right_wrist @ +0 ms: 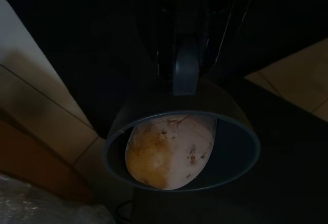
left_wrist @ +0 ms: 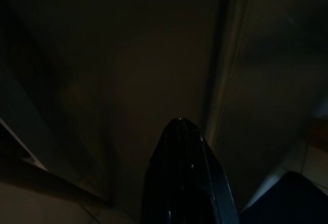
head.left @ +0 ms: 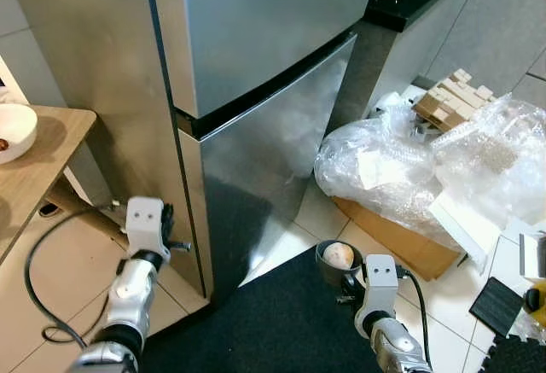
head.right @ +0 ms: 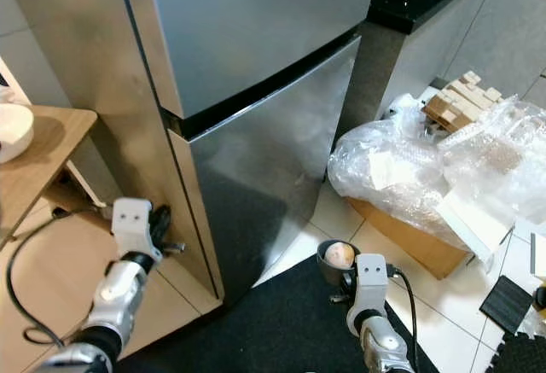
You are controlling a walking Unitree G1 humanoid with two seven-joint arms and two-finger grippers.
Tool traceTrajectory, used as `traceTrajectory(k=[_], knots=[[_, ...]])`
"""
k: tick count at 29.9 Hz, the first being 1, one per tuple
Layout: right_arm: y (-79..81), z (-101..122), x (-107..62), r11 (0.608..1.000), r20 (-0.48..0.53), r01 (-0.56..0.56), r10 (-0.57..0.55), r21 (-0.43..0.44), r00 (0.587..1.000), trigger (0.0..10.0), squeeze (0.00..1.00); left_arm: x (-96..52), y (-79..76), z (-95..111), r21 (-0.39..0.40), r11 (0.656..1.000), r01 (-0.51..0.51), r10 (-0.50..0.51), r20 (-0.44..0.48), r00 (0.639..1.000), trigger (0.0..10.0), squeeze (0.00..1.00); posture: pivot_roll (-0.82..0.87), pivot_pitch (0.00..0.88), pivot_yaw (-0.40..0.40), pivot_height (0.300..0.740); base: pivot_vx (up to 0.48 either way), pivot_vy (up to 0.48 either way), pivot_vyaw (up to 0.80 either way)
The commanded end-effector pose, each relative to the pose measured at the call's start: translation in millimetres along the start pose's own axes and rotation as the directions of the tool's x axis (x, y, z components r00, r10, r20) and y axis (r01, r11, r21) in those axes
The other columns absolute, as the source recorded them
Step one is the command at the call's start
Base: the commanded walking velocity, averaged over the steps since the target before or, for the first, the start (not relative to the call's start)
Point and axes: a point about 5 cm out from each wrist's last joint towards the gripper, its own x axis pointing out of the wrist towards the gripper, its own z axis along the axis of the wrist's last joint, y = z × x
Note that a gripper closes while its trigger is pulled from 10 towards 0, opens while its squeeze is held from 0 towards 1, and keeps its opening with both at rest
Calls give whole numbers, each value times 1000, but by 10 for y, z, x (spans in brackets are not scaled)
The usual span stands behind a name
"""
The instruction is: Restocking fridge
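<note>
Left gripper [head.left: 175, 235], finger spread unreadable, sat beside fridge door [head.left: 264, 142] edge at its 3 o'clock; right gripper [head.left: 341, 277] gripped cup [right_wrist: 180, 142] holding potato [right_wrist: 169, 149].

Stainless-steel fridge [head.left: 256, 91], upright, filling the upper centre of the head view; both doors closed, 1 dark seam dividing upper from lower door. Grey cup [head.left: 334, 264], lower centre-right over the black mat, holds 1 pale, brown-speckled round item [right_wrist: 171, 152].
</note>
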Motion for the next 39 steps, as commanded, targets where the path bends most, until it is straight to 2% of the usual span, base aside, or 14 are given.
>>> traceTrajectory(k=[1, 5, 6, 7, 9, 10, 11, 15, 26, 29, 31, 34, 39], knots=[[-9, 96, 22, 1000, 57, -1, 1, 8, 998, 10000, 0, 5, 90, -14, 31, 999, -12, 13, -35, 999, 0, 0, -95, 127, -60, 736, 0, 0, 0], [-3, 153, 34, 1000, 93, -10, 8, 20, 996, 10000, 0, 104, 166, 102, 44, 999, -28, 30, -28, 999, 0, 0, -108, 146, -53, 736, 0, 0, 0], [-5, 169, 36, 1000, 103, -10, 8, 22, 995, 10000, 0, 129, 173, 133, 42, 999, -26, 27, -23, 999, 4157, 0, -113, 157, -49, 736, 0, 0, 0], [-5, 169, 36, 1000, 103, -10, 8, 22, 995, 10000, 0, 129, 173, 133, 42, 999, -26, 27, -23, 999, 4157, 0, -113, 157, -49, 736, 0, 0, 0], [-8, 181, 37, 1000, 111, -9, 7, 25, 994, 10000, 0, 159, 155, 165, 27, 1000, -5, 6, -16, 1000, 7765, 0, -117, 166, -46, 736, 0, 0, 0], [-8, 185, 38, 1000, 114, -10, 7, 25, 993, 10000, 0, 171, 144, 178, 20, 1000, 6, -6, -13, 1000, 9216, 0, -118, 171, -43, 736, 0, 0, 0], [-10, 189, 38, 1000, 116, -10, 7, 26, 993, 10000, 0, 190, 102, 192, 9, 999, 40, -40, -12, 999, 10000, 0, -119, 174, -42, 736, 0, 0, 0], [-18, 190, 34, 1000, 120, -8, 5, 29, 993, 10000, 0, 210, 25, 197, 14, 995, 96, -95, -17, 995, 10000, 0, -119, 183, -36, 736, 0, 0, 0], [-37, 190, 17, 1000, 136, 0, -4, 30, 991, 10000, 0, 292, -67, 274, 9, 991, 134, -134, -10, 991, 10000, 0, -122, 195, -28, 736, 0, 0, 0], [-40, 202, 8, 999, 155, -8, 2, 38, 988, 10000, 0, 311, -98, 302, -3, 989, 151, -151, 1, 989, 10000, 0, -125, 198, -24, 736, 0, 0, 0], [-51, 234, -6, 999, 195, -14, 5, 44, 981, 10000, 0, 341, -146, 346, -45, 983, 176, -175, 25, 984, 10000, 0, -129, 201, -23, 736, 0, 0, 0], [-55, 249, -11, 999, 209, -14, 6, 37, 978, 10000, 0, 351, -171, 362, -50, 980, 190, -189, 32, 981, 10000, 0, -130, 202, -25, 736, 0, 0, 0], [-51, 248, -15, 999, 214, -23, 13, 42, 977, 10000, 0, 370, -300, 392, -68, 961, 267, -264, 51, 963, 10000, 0, -131, 200, -28, 736, 0, 0, 0]])
